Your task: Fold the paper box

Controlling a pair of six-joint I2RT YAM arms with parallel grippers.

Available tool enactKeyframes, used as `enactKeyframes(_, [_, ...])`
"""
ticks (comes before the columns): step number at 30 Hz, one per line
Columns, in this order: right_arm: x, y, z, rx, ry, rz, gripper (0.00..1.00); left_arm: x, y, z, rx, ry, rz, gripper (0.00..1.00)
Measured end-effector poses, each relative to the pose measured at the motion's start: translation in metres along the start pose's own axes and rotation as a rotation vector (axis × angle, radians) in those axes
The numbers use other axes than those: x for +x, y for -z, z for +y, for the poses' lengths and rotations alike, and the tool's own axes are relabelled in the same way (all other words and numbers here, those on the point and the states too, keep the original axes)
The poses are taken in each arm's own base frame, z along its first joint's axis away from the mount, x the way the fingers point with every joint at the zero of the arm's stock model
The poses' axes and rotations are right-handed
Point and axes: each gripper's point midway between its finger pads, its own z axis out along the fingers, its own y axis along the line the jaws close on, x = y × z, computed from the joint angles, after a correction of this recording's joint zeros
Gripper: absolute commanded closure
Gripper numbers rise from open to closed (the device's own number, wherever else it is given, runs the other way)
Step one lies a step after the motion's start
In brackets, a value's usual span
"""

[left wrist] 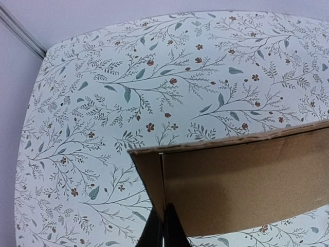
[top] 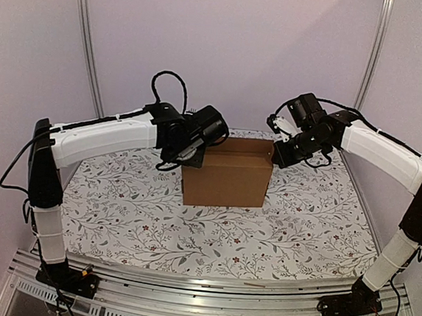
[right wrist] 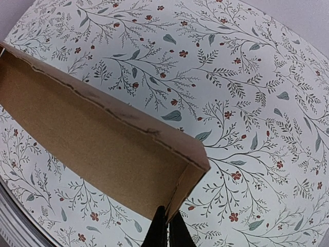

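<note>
The paper box [top: 226, 176] is plain brown cardboard, held upright above the middle of the floral table. My left gripper [top: 194, 154] is at the box's upper left corner. In the left wrist view its two dark fingers [left wrist: 163, 231] are shut on the box's left side flap [left wrist: 151, 177]. My right gripper [top: 279, 151] is at the upper right corner. In the right wrist view its fingers [right wrist: 168, 230] are shut on the box's right side wall [right wrist: 187, 188]. The box's wide panel [right wrist: 92, 139] hangs below both wrists.
A floral tablecloth [top: 212, 232] covers the table. White walls and metal posts [top: 88, 44] stand behind and at the sides. An aluminium rail [top: 207, 291] runs along the near edge by the arm bases.
</note>
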Motion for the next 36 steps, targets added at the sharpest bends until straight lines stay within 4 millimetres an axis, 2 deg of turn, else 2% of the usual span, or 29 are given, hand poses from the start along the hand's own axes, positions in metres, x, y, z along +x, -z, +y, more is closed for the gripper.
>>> enactKeyframes(13, [0.001,0.000,0.000,0.000,0.009,-0.004,0.97,0.003,-0.002,0.000,-0.014,-0.009,-0.013,1.00])
enactKeyframes(30, [0.012,-0.004,0.001,-0.004,0.024,-0.005,0.96,0.009,-0.004,0.000,-0.037,-0.015,-0.039,1.00])
enactKeyframes(36, [0.014,-0.003,0.002,-0.005,0.029,-0.009,0.88,0.010,-0.005,0.000,-0.042,-0.011,-0.046,1.00])
